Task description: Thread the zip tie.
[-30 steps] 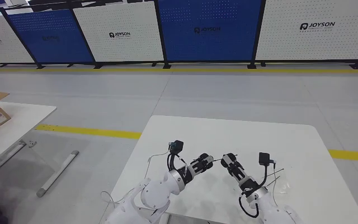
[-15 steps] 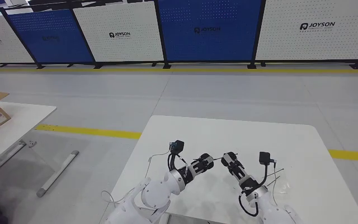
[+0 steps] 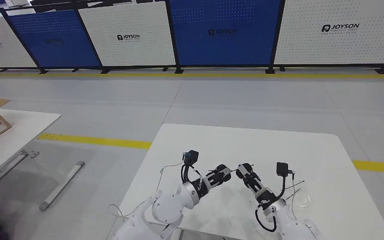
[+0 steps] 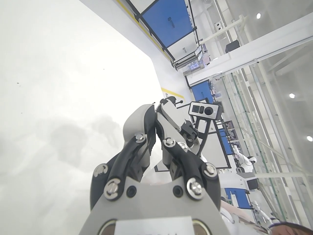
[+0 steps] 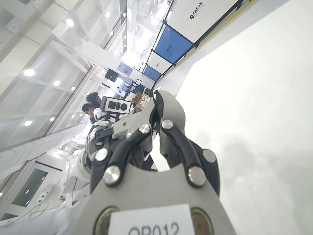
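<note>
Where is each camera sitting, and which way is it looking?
Top view: above the arms, looking down at the white table; both arms show, left gripper facing right gripper.
Left wrist view: on the left wrist, looking along its shut fingers across the table.
Right wrist view: on the right wrist, looking along its shut fingers across the table.
Shared: each wrist view catches the other arm; all see the table.

Clearance, white rectangular tabletop
Far half and both side margins open, free pass for a gripper. Front centre crowded: left gripper and right gripper tip-to-tip, narrow gap btwn. Front-right: thin black strands lie on surface just beside right arm; approach fr. that side obstructed.
</note>
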{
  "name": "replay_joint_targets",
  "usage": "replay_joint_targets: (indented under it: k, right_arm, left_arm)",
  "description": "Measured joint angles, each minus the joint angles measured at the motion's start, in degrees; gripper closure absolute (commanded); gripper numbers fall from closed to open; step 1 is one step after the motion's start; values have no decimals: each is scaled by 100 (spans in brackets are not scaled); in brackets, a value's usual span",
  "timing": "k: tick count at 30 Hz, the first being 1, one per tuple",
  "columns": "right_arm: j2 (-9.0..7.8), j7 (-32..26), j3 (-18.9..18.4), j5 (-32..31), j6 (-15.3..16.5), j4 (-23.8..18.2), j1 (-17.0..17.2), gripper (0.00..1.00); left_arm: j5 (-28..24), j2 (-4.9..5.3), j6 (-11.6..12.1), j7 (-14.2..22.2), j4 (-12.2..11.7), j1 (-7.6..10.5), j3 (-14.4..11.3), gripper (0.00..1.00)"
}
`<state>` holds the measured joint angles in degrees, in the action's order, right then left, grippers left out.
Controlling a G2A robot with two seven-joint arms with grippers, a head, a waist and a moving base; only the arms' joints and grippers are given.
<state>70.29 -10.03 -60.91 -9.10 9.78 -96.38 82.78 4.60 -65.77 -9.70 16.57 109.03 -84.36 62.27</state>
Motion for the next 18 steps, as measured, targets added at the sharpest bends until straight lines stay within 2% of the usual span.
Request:
replay_joint_targets:
  k: [8, 11, 14, 15, 18]
  right_arm:
    - [7, -90, -89, 155, 227, -42, 61, 100]
    - [9, -141, -90, 82, 129, -42, 59, 100]
    - [20, -157, -70, 41, 46, -44, 42, 100]
    - [24, -149, -69, 25, 31, -46, 40, 100]
    - [31, -104, -73, -50, -21, -65, 51, 100]
  left_arm:
    - [16, 4, 16, 15, 2, -9, 8, 100]
    - [-53, 6, 94, 87, 34, -18, 11, 100]
    - [57, 14, 38, 47, 47, -28, 33, 100]
    - [70, 14, 10, 44, 50, -27, 28, 82]
    - [81, 14, -34, 55, 52, -25, 25, 56]
